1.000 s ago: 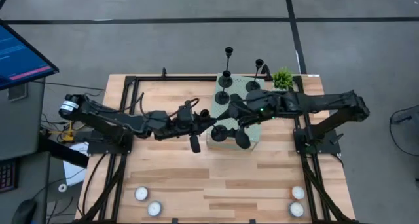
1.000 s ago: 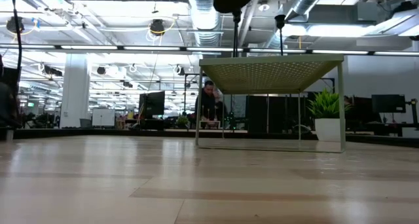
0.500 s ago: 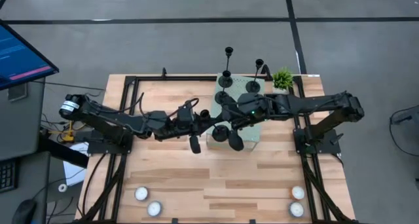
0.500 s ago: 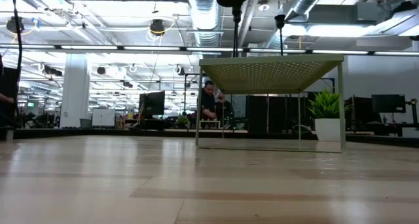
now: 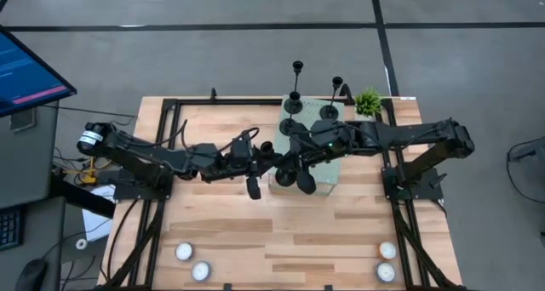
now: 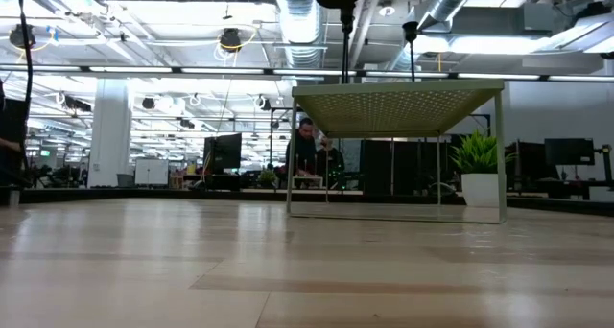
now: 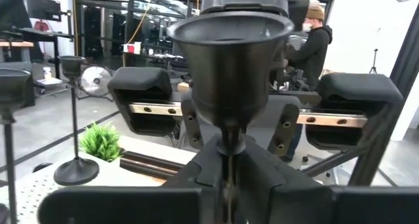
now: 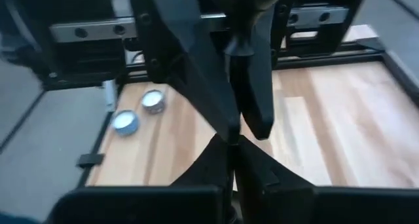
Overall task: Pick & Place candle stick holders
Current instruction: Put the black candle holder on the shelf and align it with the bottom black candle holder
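One black candle stick holder (image 7: 229,60) is held upright in the air over the near left corner of the white perforated rack (image 5: 332,168). My left gripper (image 5: 262,161) reaches it from the left and my right gripper (image 5: 294,162) from the right. Both are shut on its thin stem, fingertips facing each other. Its cup fills the middle of the left wrist view. Its base does not show in either wrist view. Three candle stick holders (image 5: 296,87) (image 5: 334,97) stand by their disc bases on the rack's far part. My left gripper pinches the stem (image 7: 226,160) just below the cup between its two fingers. It comes level from the table's left and lies across the stem. The holder stands upright, its cup above the fingers. My right gripper pinches the same thin stem (image 8: 230,157) between its shut fingers, coming from the table's right, opposite the left fingers (image 8: 196,73). The holder hangs clear of the table.
A small green plant (image 5: 368,102) stands at the rack's far right corner. White tealights lie near the front edge, two at the left (image 5: 183,252) and two at the right (image 5: 387,250). People show in the room beyond (image 6: 305,151).
My right gripper has moved toward the table's left, up to the candle stick holder in my left gripper. It has shut on the holder's stem. The left gripper and the holder have kept their place.
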Controlling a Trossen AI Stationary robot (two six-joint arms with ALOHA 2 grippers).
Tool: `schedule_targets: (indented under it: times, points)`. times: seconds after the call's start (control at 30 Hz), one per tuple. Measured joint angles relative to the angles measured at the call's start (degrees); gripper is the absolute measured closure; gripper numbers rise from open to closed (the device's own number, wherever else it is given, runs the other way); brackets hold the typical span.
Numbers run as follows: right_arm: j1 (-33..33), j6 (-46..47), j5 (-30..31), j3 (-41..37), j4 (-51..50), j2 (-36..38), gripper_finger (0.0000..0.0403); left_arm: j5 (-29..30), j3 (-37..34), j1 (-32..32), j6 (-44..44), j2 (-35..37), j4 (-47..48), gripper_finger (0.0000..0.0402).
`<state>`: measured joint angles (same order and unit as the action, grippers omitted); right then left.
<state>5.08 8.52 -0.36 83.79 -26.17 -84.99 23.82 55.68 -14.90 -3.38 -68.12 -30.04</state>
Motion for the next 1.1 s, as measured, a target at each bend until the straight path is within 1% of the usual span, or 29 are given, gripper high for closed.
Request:
schedule_targets:
  times: [0.1, 0.17, 0.23, 0.27, 0.37, 0.47, 0.6, 0.73, 0.83, 0.93, 1.03, 1.1]
  points:
    - [0.7, 0.0, 5.4, -0.1, -0.6, 1.8, 0.04, 0.4, 0.0, -0.1, 0.0, 0.1, 0.6, 0.033]
    - [1.7, -1.0, 10.9, -0.2, -0.7, 4.0, 0.04, 0.3, 0.0, -0.6, 0.1, 0.4, 0.7, 0.0302]
    - [2.4, -1.4, 17.0, -2.1, -1.7, 7.5, 0.0401, -0.3, 0.0, -1.3, 0.1, 0.5, 1.0, 0.0273]
    - [2.4, -1.3, 18.9, -3.3, -2.6, 9.6, 0.0401, -0.3, 0.0, -1.7, 0.2, 0.5, 1.4, 0.0259]
    - [2.2, 1.0, 22.6, -9.0, -3.9, 17.4, 0.0402, -0.4, -0.1, -2.9, 0.2, 0.8, 1.8, 0.022]
    - [2.4, 2.9, 27.8, -16.8, -1.3, 26.0, 0.0402, 0.6, -0.1, -3.6, 0.1, 1.3, 1.9, 0.0198]
    - [2.3, 1.7, 33.3, -29.6, 7.9, 36.1, 0.0402, 2.8, -0.1, -3.7, -0.3, 2.8, 1.7, 0.0196]
    - [1.2, -2.4, 37.4, -42.2, 19.6, 43.5, 0.0402, 3.6, -0.1, -3.6, -0.3, 5.2, 1.7, 0.0209]
    - [-1.1, -2.9, 37.1, -49.3, 24.9, 46.5, 0.0403, 4.1, -0.1, -3.4, -0.1, 6.6, 1.7, 0.0219]
    - [-3.3, -2.9, 36.3, -54.2, 28.7, 48.0, 0.0403, 5.4, -0.1, -3.4, 0.4, 7.7, 1.6, 0.0228]
    - [-5.8, -2.6, 35.1, -56.7, 29.7, 48.7, 0.0403, 6.6, -0.1, -3.4, 1.3, 8.5, 1.7, 0.0235]
    - [-7.7, -2.5, 33.1, -57.2, 29.8, 48.8, 0.0403, 6.6, -0.1, -3.4, 1.6, 8.9, 1.7, 0.0239]
